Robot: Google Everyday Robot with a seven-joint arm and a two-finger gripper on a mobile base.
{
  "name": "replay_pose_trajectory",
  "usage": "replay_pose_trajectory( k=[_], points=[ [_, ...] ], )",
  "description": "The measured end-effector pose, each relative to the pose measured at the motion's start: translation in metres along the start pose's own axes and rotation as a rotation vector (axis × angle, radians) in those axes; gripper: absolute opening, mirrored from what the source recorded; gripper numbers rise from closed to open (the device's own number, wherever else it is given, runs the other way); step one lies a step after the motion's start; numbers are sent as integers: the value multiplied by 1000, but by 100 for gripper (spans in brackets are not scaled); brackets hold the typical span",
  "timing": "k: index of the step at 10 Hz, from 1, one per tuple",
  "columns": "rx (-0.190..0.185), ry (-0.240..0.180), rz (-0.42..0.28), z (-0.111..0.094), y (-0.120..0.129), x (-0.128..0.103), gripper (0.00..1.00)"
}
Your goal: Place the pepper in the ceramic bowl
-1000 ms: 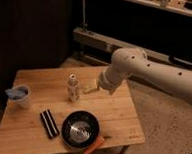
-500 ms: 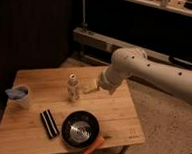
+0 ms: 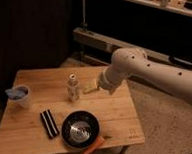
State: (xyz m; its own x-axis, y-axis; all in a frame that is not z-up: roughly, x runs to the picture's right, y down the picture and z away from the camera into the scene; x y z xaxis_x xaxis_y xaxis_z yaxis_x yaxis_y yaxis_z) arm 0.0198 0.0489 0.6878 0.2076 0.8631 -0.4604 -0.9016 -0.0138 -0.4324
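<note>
The orange-red pepper (image 3: 93, 146) lies on the wooden table (image 3: 121, 113) at its front edge, just right of and touching the rim of the black ceramic bowl (image 3: 80, 129). The bowl's grey ringed inside holds nothing. My white arm reaches in from the right, and the gripper (image 3: 92, 88) hangs over the table's far middle, well behind the bowl and pepper. A yellowish thing shows at its tip.
A small pale bottle (image 3: 73, 88) stands at the table's middle, just left of the gripper. A white cup (image 3: 20, 95) sits at the left edge. A black striped block (image 3: 49, 123) lies left of the bowl. Dark shelving stands behind.
</note>
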Motion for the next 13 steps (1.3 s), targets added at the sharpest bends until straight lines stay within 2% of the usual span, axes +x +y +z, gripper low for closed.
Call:
replay_pose_trajectory(
  k=[3, 5, 7, 9, 10, 11, 13],
  points=[
    [0, 0, -2, 0, 0, 0, 80],
    [-20, -23, -50, -2, -3, -1, 80],
    [-68, -71, -145, -9, -20, 8, 80],
    [-129, -122, -242, -24, -52, 34, 80],
    [-156, -135, -285, -31, -63, 45, 80],
    [-199, -155, -357, -41, -77, 60, 80],
    [-245, -189, -438, -52, -89, 76, 80]
  ],
)
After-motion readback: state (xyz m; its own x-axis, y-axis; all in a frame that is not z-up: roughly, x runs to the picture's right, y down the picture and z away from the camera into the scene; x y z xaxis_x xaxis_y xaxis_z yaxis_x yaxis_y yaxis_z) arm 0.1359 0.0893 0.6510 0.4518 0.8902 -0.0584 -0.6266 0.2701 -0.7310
